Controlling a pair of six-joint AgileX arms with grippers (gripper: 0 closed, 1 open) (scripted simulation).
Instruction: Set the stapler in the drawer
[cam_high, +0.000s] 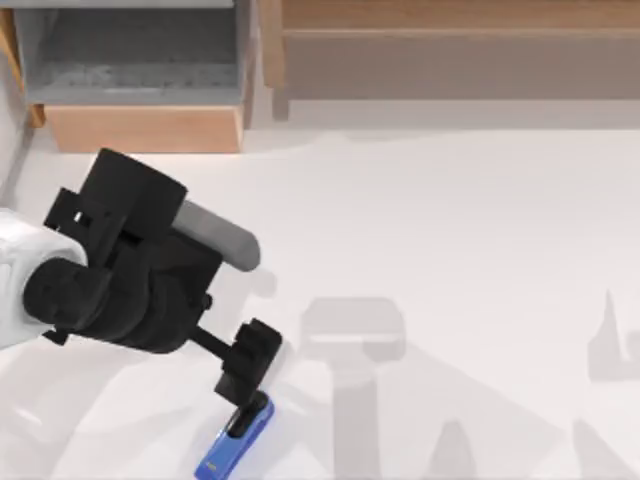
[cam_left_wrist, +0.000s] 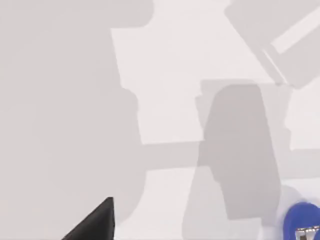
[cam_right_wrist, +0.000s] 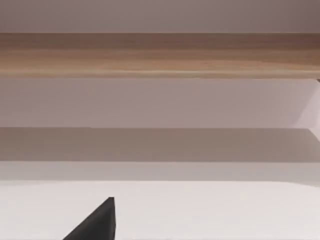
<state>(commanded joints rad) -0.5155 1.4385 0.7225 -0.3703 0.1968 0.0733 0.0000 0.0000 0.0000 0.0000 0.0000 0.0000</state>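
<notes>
The blue stapler (cam_high: 234, 443) with its black top piece lies flat on the white table near the front edge, left of centre. My left gripper (cam_high: 249, 372) hovers just behind and over its black end, pointing down at the table. In the left wrist view one black fingertip (cam_left_wrist: 99, 223) shows, and the stapler's rounded blue end (cam_left_wrist: 301, 220) lies off to the side, outside the fingers, so the gripper is open and holds nothing. The drawer (cam_high: 145, 128) stands pulled out at the back left, its grey floor bare. My right arm is parked, with one fingertip (cam_right_wrist: 99, 223) facing the shelf.
A long wooden shelf (cam_high: 450, 55) with a brown recess runs along the back right, also seen as a shelf (cam_right_wrist: 160, 55) in the right wrist view. White table lies between the stapler and the drawer.
</notes>
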